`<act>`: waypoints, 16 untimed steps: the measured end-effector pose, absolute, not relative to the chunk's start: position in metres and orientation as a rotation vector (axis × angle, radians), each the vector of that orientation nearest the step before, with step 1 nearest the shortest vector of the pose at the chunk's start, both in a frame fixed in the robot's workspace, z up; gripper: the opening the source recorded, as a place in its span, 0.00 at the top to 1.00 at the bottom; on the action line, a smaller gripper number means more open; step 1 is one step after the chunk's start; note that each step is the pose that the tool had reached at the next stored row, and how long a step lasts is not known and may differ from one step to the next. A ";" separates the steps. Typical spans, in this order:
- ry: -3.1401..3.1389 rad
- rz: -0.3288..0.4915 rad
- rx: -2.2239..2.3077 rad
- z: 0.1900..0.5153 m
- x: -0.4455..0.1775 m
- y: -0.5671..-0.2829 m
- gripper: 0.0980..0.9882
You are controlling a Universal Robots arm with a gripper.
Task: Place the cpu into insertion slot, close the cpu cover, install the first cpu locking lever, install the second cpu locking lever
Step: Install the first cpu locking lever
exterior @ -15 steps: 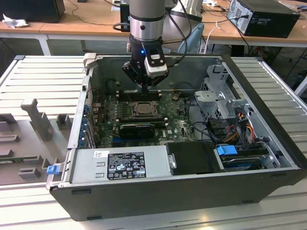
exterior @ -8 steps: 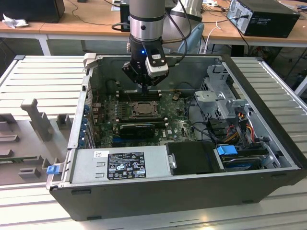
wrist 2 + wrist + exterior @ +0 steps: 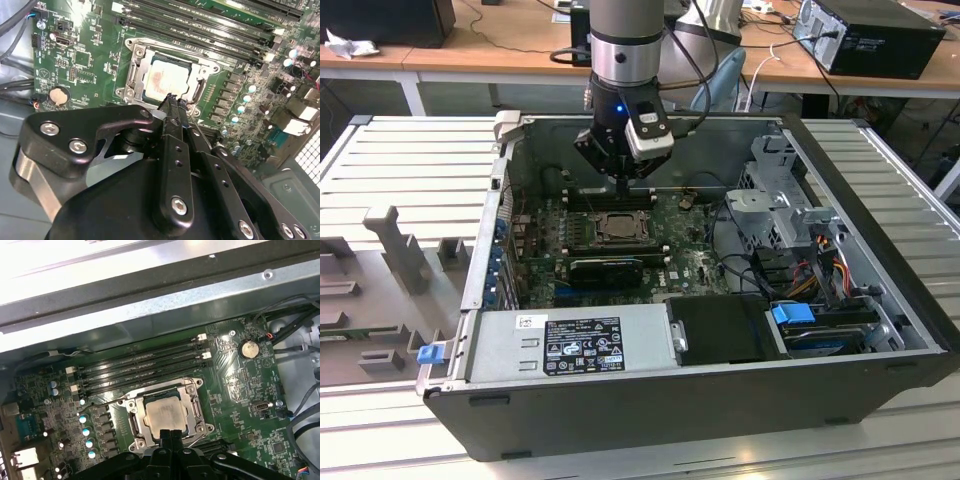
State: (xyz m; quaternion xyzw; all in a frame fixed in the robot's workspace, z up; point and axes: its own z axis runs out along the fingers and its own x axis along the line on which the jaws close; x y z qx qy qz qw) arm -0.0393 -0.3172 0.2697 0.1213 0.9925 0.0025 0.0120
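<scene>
Black gripper [image 3: 170,433], jaws pressed together, tips just short of the silver-grey square cpu [image 3: 161,414], lying straight ahead within the thin silvery metal cpu cover [image 3: 196,409].

The silver-grey cpu [image 3: 163,415] lies flat in the insertion slot [image 3: 159,393], framed by the lowered cpu cover [image 3: 194,410].

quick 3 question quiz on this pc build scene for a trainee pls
1. True or false: the cpu shows through the window of the cpu cover.
2. The tips of the claw are nearest to: A the cpu cover's edge, B the coin battery, C the power supply.
3. Fill in: the claw's jaws stand ___.
Key: 1 true; 2 A; 3 shut.
</scene>
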 end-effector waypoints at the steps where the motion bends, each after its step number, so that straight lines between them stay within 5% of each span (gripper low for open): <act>1: 3.097 0.008 0.360 0.270 -0.039 -0.317 0.99; 16: 3.118 0.016 -0.063 0.268 -0.039 -0.317 0.99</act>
